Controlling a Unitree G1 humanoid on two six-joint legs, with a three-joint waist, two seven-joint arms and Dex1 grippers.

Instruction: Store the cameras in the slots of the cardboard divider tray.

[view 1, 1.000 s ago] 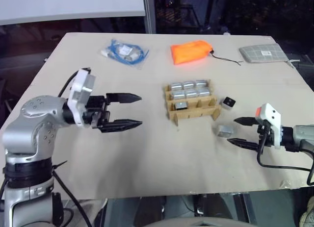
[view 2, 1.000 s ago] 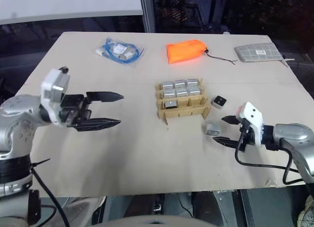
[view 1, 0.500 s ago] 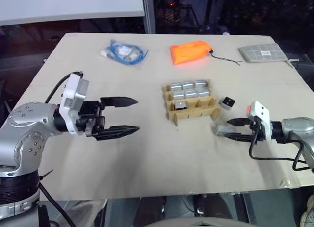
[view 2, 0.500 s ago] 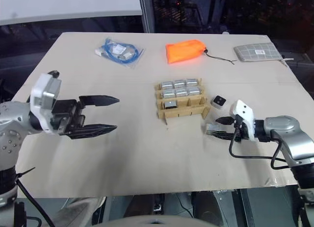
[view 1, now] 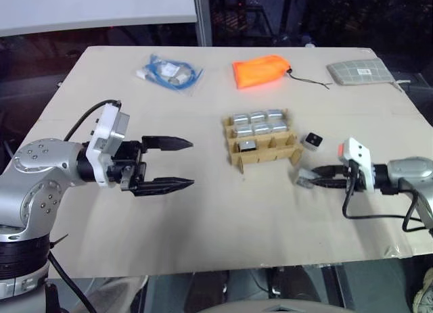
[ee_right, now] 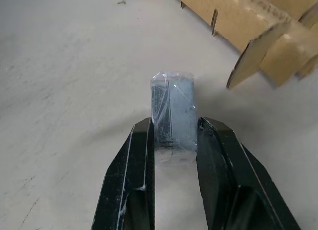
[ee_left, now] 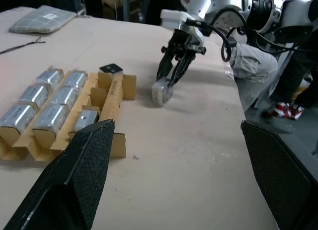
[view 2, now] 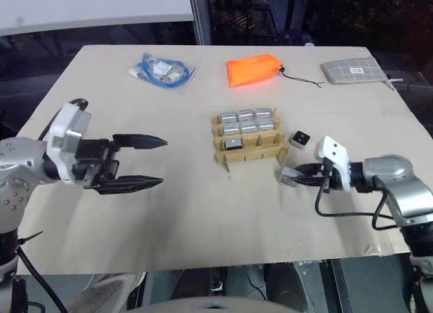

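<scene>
beige table (view 1: 203, 211) | right gripper (view 1: 312, 178) pinching plastic-wrapped block (ee_right: 172, 118) | left gripper (view 1: 181, 164) spread, idle | next: lift to tray (view 1: 262, 151) empty slot, 10 o'clock

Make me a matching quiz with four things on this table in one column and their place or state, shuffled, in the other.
1. orange drawstring pouch
2. right gripper
3. left gripper
4. cardboard divider tray

A. open, holding nothing
B. seven slots filled, two front slots free
C. shut on a plastic-wrapped block
D. at the table's far side

Pairs: 1-D, 2-C, 3-A, 4-B
</scene>
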